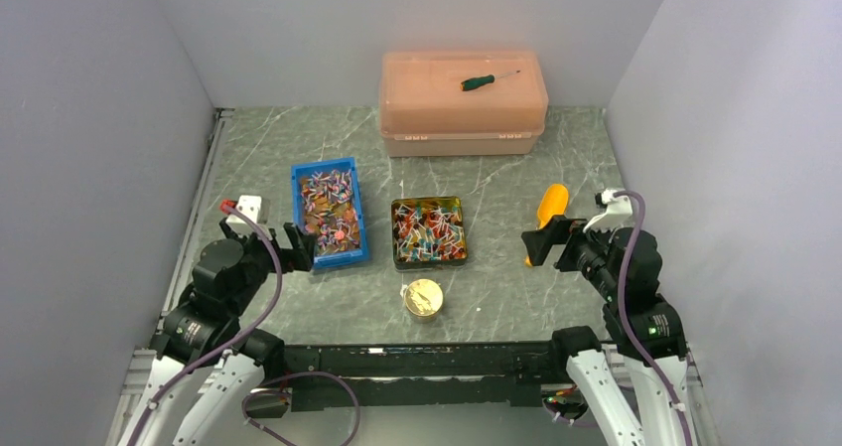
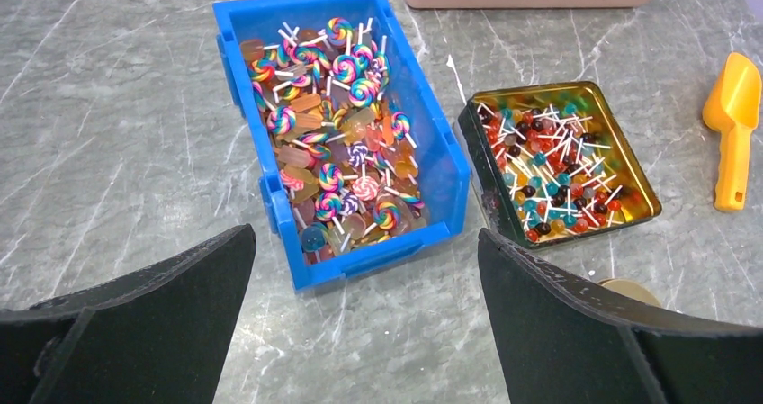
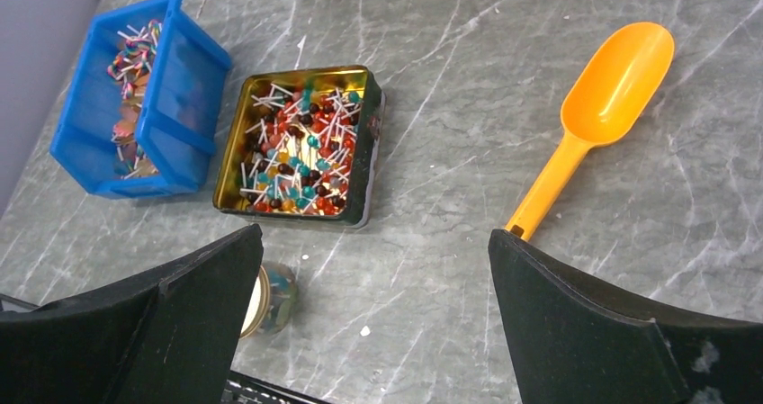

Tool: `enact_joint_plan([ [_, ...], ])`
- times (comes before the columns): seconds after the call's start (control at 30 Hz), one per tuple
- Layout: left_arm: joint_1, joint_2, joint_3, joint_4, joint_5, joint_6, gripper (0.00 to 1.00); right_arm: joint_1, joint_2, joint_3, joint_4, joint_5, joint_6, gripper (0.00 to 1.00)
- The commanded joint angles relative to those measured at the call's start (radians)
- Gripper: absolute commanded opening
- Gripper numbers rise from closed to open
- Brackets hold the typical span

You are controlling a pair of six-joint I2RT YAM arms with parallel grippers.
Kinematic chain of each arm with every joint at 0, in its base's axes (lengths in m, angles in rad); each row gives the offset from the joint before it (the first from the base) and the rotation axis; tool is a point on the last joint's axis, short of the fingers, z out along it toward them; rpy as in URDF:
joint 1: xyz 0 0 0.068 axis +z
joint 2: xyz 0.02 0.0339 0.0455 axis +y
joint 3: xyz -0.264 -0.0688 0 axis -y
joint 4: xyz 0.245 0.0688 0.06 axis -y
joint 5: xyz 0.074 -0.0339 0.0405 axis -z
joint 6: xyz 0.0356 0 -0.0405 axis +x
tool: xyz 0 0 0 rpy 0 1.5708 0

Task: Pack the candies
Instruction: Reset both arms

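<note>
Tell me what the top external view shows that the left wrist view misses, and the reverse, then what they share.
Top external only: the green-handled screwdriver lying on the pink box, a small white object left of the blue bin, and the right gripper, open. Left wrist only: close detail, the rainbow swirls on the candies in that bin. Both: the bin, the gold square tin of more candies, the orange scoop, the left gripper, open, and the pink box, just its edge in the wrist view.

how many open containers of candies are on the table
2: the blue bin left of centre, and the square gold tin just to its right. The small round jar nearer the arms may hold some; cannot tell.
</note>
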Motion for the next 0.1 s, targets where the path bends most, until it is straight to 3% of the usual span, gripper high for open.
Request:
enact_joint_plan([
  [0.0, 0.004, -0.013, 0.004, 0.041, -0.004, 0.003, 0.99, -0.003, 0.002, 0.046, 0.052, -0.019, -0.009, 1.00],
  [0.07, 0.004, 0.001, 0.019, 0.024, -0.008, -0.010, 0.99, -0.003, 0.004, 0.047, 0.053, -0.022, -0.006, 1.00],
])
